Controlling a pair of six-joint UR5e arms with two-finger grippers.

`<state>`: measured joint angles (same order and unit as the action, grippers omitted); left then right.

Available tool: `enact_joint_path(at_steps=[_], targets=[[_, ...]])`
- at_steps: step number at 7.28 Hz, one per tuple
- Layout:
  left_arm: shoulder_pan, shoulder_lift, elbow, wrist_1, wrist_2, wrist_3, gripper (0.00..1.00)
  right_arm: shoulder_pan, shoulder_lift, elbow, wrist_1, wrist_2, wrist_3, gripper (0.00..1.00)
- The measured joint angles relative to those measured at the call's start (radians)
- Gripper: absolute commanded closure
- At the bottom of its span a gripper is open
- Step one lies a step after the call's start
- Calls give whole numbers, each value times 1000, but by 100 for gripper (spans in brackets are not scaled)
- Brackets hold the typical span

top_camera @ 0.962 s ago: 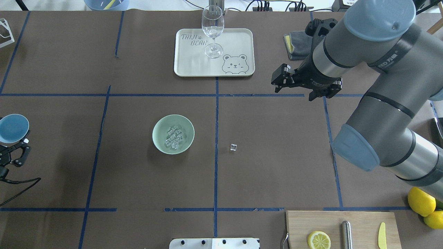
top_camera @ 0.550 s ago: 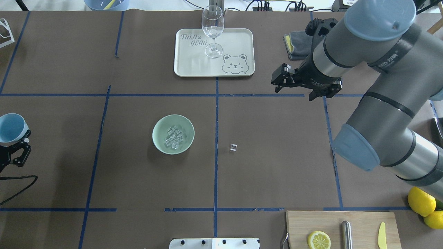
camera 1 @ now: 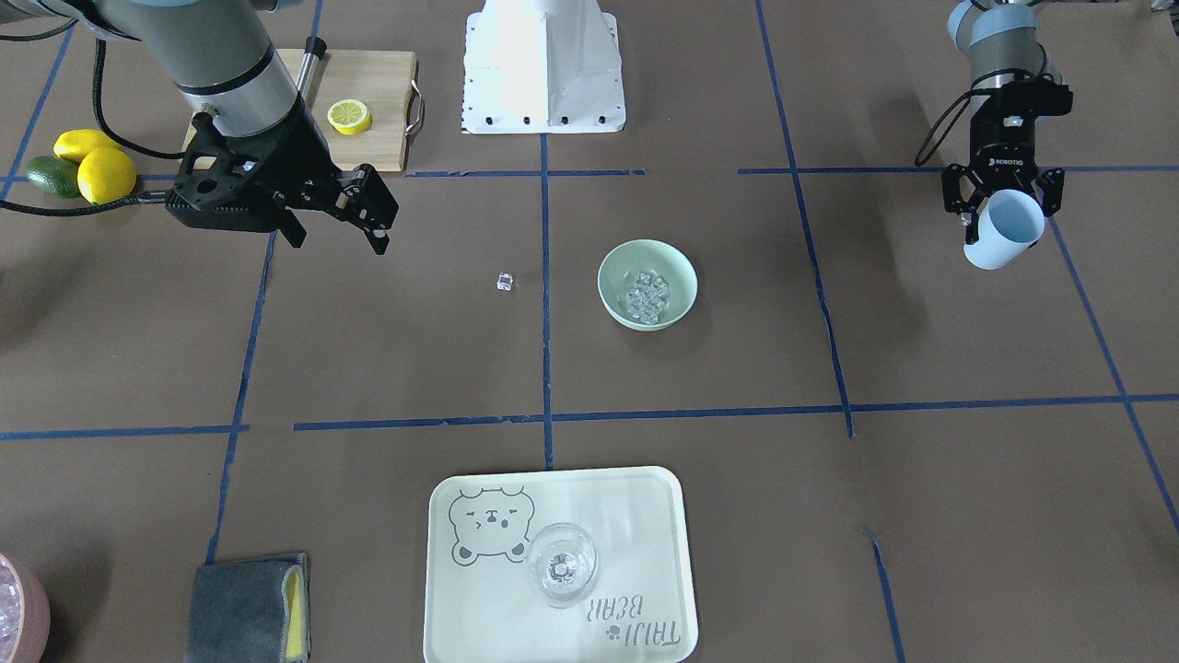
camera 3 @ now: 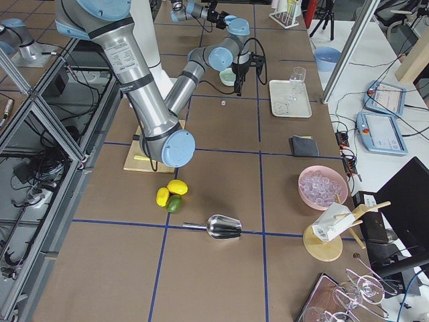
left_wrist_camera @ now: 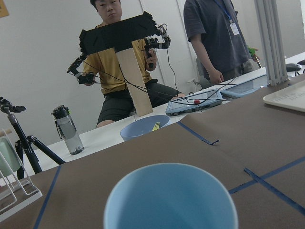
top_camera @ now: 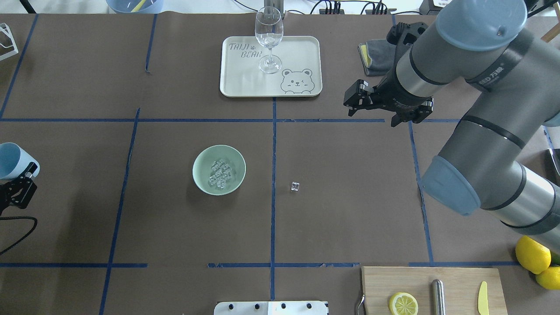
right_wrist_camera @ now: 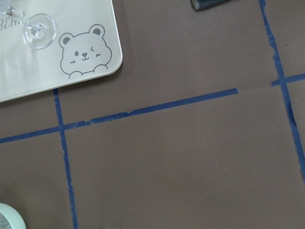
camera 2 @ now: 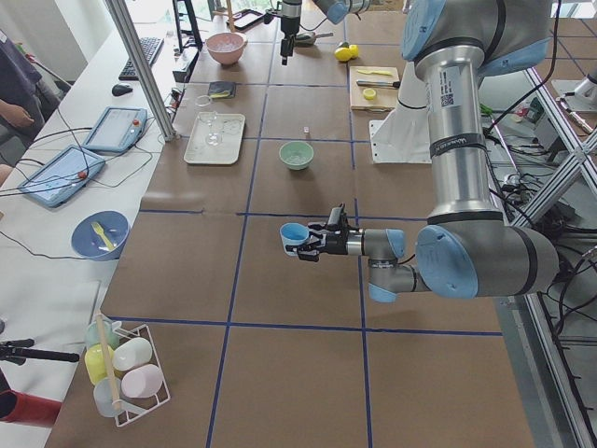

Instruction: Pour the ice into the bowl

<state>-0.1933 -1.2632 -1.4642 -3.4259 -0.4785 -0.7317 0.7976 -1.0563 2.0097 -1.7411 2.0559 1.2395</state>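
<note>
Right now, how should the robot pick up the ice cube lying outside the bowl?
From straight above, pinching two opposite flat sides of the ice cube. It is small and low, and it sits alone, well apart from the bowl, so there should be room on both sides.

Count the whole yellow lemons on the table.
2, clustered with a green fruit beside the wooden cutting board: one yellow lemon, the second yellow lemon. The cut lemon half on the board is not counted.

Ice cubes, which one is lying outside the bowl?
The lone cube lying on the brown table, apart from the mint-green bowl; all the other ice sits heaped inside it and the pink bowl.
</note>
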Motion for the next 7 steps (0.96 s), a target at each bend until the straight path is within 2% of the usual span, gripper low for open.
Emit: enact_joint_path(at_steps=[4,7], targets=[[2,-8,70,3,1,-161,100,0,1,2,0,1,1,0],[2,-36,103,22,-5,-202,100,0,-1,3,0,1,2,0]])
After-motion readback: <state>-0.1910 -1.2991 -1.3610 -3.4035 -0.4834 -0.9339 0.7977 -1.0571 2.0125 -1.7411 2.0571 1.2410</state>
